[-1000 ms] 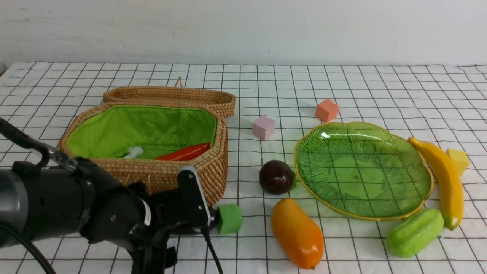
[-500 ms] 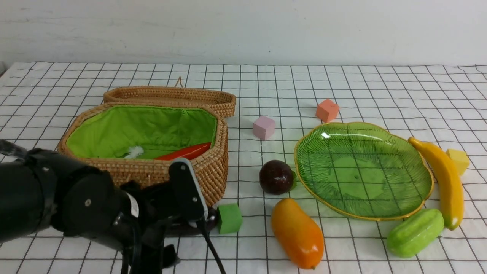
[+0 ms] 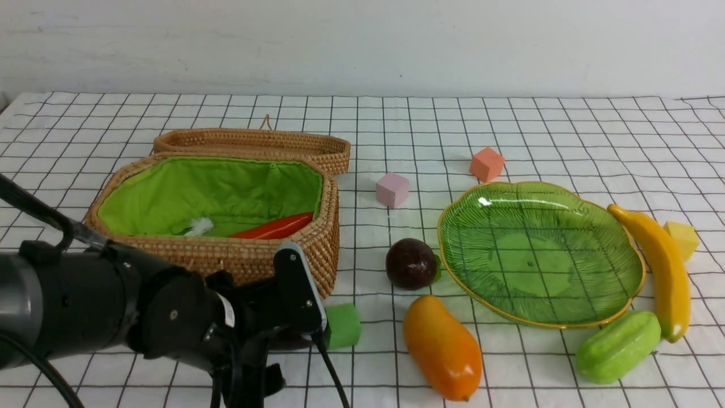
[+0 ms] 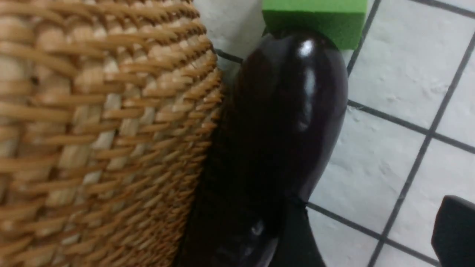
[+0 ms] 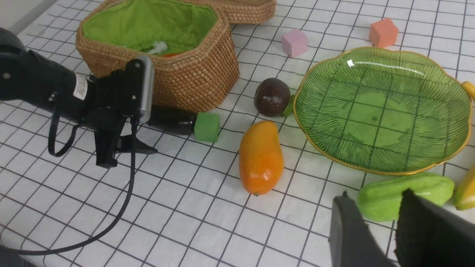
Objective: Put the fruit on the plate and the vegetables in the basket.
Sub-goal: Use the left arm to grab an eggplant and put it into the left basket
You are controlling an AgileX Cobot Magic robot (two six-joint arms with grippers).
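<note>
So the left gripper (image 5: 150, 120) had its jaws spread wide beside the eggplant (image 4: 282, 129), and as far as I could see it wasn't squeezing yet. In the left wrist view one finger (image 4: 454, 230) stood clear of the skin with bare cloth (image 4: 389, 92) between, and the other I couldn't really make out. The eggplant lay flat on the cloth, tucked right along the near wall of the basket (image 3: 328, 243) at about the basket's 6 o'clock. Its far tip butted a green cube (image 3: 341, 326) at the eggplant's 3 o'clock. My read on handling: it looked like glossy hard plastic, so light, stiff and rounded. That means it'd probably squirt out of a pinch near a tapered end, and I'd go across the thick middle instead. The basket wall also left hardly any room for the inner finger. The red pepper was already inside the basket. Further out, the plate (image 3: 538, 249) sat empty at the basket's 3 o'clock. Around it on the cloth were the round dark fruit (image 3: 410, 263) at the plate's 9, the mango (image 3: 442, 345) at 7, the gourd (image 3: 617, 345) at 5 and the banana (image 3: 657, 266) at 3. The right gripper (image 5: 376, 196) hovered near the gourd, out of the front view, with just a narrow gap between its jaws and nothing in them.
</note>
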